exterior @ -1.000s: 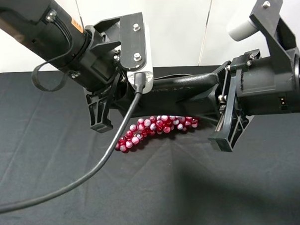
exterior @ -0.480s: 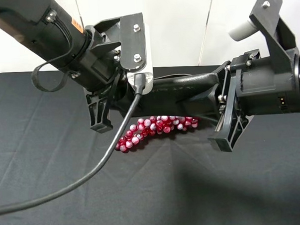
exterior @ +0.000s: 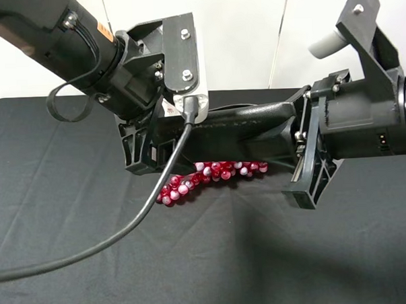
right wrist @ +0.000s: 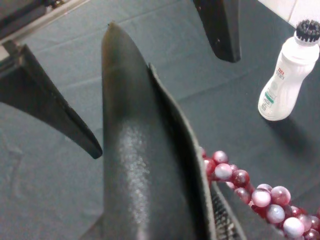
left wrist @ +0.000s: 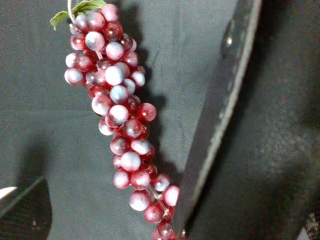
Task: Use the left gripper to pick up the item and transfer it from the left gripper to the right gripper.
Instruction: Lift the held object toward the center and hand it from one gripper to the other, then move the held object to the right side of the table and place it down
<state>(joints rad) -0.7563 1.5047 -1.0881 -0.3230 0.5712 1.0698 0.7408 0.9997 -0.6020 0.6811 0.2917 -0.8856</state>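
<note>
The item, a flat black case (exterior: 242,130), hangs in the air between both arms, above the red grape bunch (exterior: 211,175). My right gripper (exterior: 301,161) is shut on its right end; its meshed pad (right wrist: 225,220) presses against the case (right wrist: 135,150). My left gripper (exterior: 149,151) is open around the left end. In the right wrist view its two fingers stand wide apart on either side of the case's tip. In the left wrist view one finger (left wrist: 25,212) is well clear of the case (left wrist: 260,140).
The grape bunch (left wrist: 117,110) lies on the black tablecloth (exterior: 58,219) under the case. A white bottle with a black cap (right wrist: 282,75) stands on the cloth beyond the grapes (right wrist: 250,190). The left arm's black cable (exterior: 126,233) trails across the cloth.
My left gripper's fingers have spread apart off the case and the arm has shifted slightly. The right gripper keeps its hold, and the case has stayed in place.
</note>
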